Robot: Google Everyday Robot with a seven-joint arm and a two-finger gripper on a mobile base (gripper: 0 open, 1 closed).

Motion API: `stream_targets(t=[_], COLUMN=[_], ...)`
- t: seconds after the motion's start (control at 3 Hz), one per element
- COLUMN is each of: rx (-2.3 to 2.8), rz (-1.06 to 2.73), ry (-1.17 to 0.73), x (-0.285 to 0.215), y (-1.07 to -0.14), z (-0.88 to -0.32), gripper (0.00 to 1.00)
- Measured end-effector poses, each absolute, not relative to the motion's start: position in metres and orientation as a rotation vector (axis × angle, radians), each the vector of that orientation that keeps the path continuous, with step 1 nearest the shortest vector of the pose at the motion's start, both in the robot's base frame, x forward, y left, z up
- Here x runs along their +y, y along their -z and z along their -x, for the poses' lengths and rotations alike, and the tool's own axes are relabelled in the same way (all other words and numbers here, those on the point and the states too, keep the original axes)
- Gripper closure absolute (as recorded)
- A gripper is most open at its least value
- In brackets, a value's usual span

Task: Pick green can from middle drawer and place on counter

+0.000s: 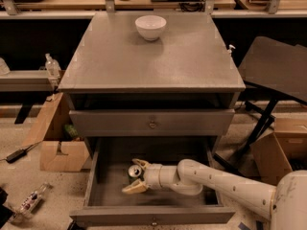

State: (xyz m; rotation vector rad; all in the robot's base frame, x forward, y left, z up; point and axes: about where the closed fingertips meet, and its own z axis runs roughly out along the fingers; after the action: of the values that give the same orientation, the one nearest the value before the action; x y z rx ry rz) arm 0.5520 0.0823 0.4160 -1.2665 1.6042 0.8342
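Note:
The middle drawer (96, 174) is pulled out below the counter (153, 56). The green can (134, 171) stands inside it, left of centre, its silver top showing. My gripper (137, 175) reaches in from the right on a white arm. Its tan fingers (134, 188) are spread open, one behind the can and one in front, so the can sits between them. The fingers do not visibly press on it.
A white bowl (150, 27) sits at the back of the counter. The top drawer (152, 123) is partly open. Cardboard boxes (60, 152) stand on the floor at left and right. A dark table (276, 66) stands at right. A bottle (31, 200) lies on the floor.

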Motion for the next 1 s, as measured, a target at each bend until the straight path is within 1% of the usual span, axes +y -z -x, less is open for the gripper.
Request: stream_targets(t=[0.33, 0.67, 1.0], rx=[1.652, 1.687, 1.740], rz=[1.253, 1.234, 1.217], ry=[-0.820, -0.853, -0.931], x=[0.088, 0.079, 0.040], y=[-0.410, -0.429, -0.482], z=[-0.550, -0.544, -0.531], gripper=[0.48, 0.71, 0.95])
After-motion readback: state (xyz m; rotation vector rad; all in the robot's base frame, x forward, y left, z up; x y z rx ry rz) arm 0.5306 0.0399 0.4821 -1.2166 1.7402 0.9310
